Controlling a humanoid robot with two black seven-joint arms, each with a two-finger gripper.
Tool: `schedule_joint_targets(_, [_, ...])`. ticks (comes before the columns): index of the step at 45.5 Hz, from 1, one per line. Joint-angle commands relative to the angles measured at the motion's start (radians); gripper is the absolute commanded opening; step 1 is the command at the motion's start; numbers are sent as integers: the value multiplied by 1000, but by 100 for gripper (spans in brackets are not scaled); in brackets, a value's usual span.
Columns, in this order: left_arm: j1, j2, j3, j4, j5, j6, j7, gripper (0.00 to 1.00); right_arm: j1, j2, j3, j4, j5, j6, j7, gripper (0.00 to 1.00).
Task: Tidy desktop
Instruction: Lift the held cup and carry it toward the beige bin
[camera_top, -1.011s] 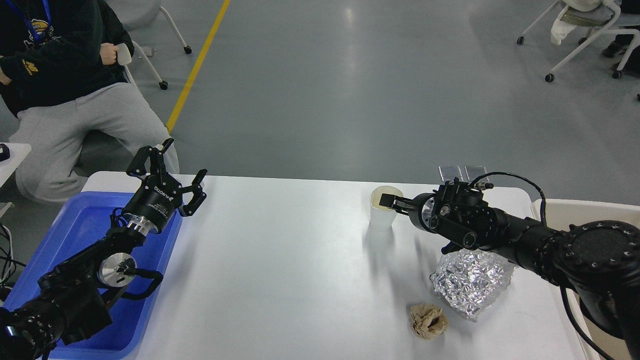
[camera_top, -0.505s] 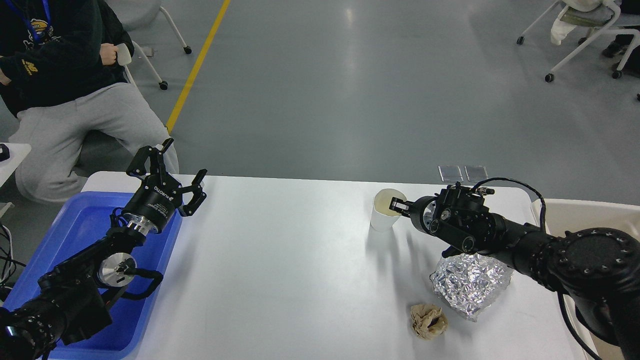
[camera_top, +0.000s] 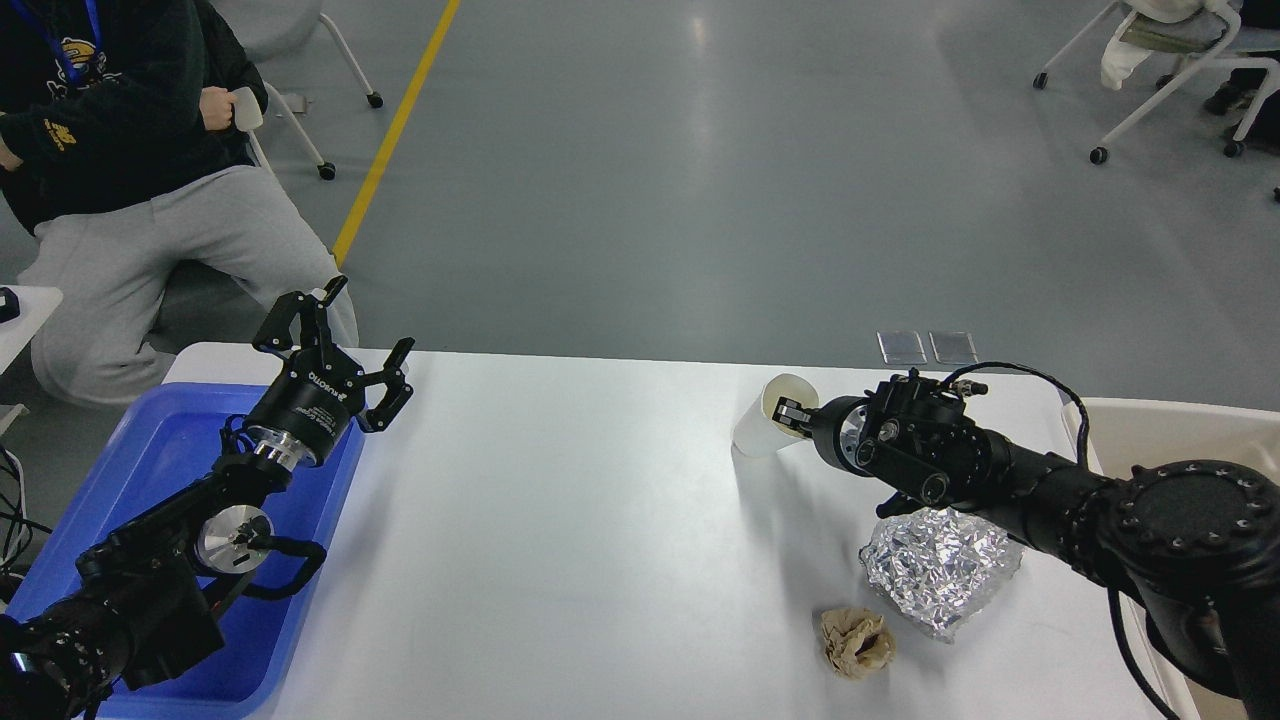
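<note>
White lettering on the left gripper (camera_top: 352, 352) is too small to read; its fingers are spread, empty, above the blue tray (camera_top: 160, 470) at the left edge of the desktop (camera_top: 560, 540). The right gripper (camera_top: 790, 413) pinches the rim of the white paper cup (camera_top: 762, 428), now tipped over where it stood upright before, near the foil wad (camera_top: 940, 565) and crumpled brown paper (camera_top: 856, 642).

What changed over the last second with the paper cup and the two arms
The right gripper, pinching the rim of the paper cup, sank slightly and tipped the cup from upright so its mouth leans toward the gripper. The left gripper stayed open over the blue tray; the foil ball and crumpled brown paper did not move.
</note>
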Motion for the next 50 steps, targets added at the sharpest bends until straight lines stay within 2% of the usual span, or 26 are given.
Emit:
schedule_joint_targets(1, [0, 0, 0, 0, 0, 0, 0, 100, 10, -84, 139, 101, 3, 30, 5, 0])
schedule_joint_targets(12, [0, 0, 0, 0, 0, 0, 0, 100, 65, -249, 201, 241, 9, 41, -4, 0])
schedule_joint_targets(23, [0, 0, 0, 0, 0, 0, 0, 100, 157, -492, 201, 442, 84, 96, -15, 0])
schedule_joint_targets(33, [0, 0, 0, 0, 0, 0, 0, 100, 295, -714, 190, 681, 177, 115, -63, 0])
schedule_joint_targets(41, [0, 0, 0, 0, 0, 0, 0, 100, 317, -808, 196, 695, 161, 93, -70, 0])
schedule_joint_targets(50, [0, 0, 0, 0, 0, 0, 0, 100, 263, -878, 181, 606, 159, -29, -69, 0])
